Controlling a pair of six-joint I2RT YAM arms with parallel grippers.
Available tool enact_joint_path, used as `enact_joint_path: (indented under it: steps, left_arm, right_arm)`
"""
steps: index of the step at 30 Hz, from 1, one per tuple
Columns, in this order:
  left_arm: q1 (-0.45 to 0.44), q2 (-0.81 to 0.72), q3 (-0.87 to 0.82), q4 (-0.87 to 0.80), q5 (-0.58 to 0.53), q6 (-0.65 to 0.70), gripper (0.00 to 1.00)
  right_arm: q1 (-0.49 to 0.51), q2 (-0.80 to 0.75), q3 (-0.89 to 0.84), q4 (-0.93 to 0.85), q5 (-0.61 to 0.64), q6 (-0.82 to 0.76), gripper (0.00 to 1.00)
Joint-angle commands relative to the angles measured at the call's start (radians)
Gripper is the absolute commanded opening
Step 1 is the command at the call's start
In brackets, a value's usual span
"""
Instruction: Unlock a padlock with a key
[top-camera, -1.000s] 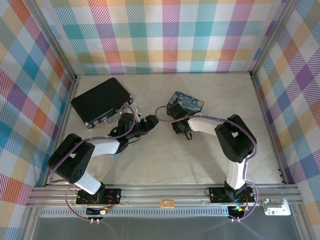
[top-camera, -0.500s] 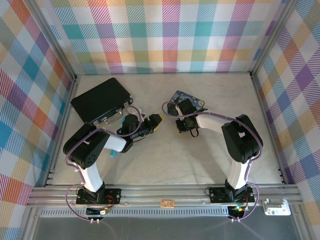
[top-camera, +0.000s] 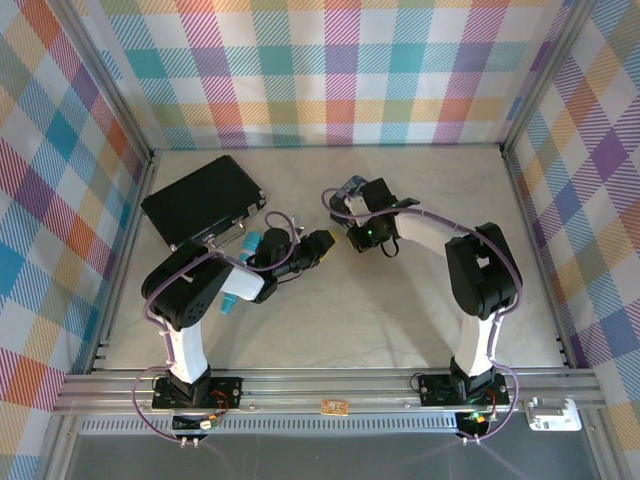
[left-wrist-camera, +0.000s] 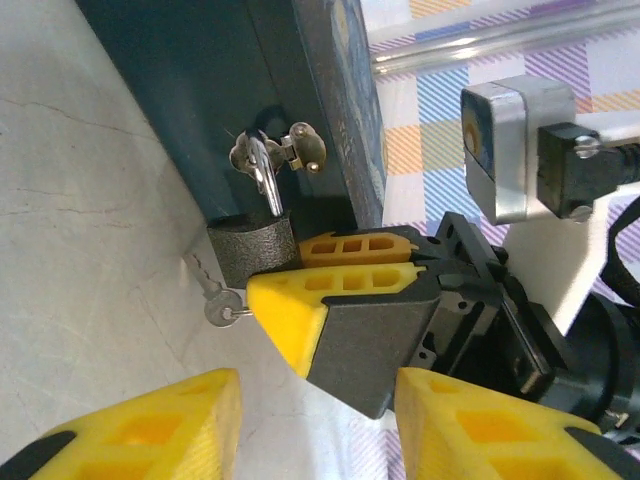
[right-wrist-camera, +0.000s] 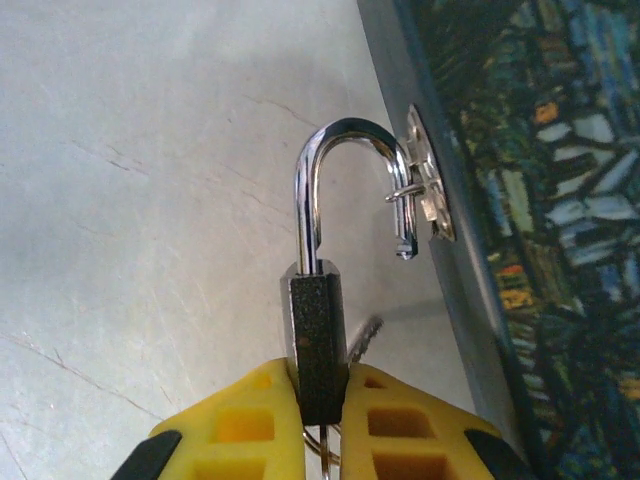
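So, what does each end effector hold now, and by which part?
The right end effector holds the padlock by its black body, pinched between its two fingers; its shackle sticks out. The left end effector is open, holding nothing.

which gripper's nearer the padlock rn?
Right. The right gripper is clamped on the padlock body; the left gripper hangs open just short of it, not touching.

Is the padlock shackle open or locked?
Open: one shackle leg is out of the padlock body, hooked through the tin's clasp.
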Motion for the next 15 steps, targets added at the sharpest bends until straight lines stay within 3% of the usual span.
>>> enact_joint_path:
  steps: [1, 6, 15]
  left_arm:
    - [-0.011, 0.031, 0.044, 0.006, -0.071, -0.026, 0.41]
    - [-0.011, 0.063, 0.077, -0.006, -0.152, -0.069, 0.41]
    - [-0.014, 0.078, 0.209, -0.279, -0.211, -0.025, 0.44]
  right_arm:
    - [-0.015, 0.042, 0.042, -0.055, -0.115, -0.025, 0.01]
    - [-0.043, 0.083, 0.082, -0.085, -0.193, 0.034, 0.01]
    - [-0.056, 0.123, 0.115, -0.078, -0.276, 0.040, 0.00]
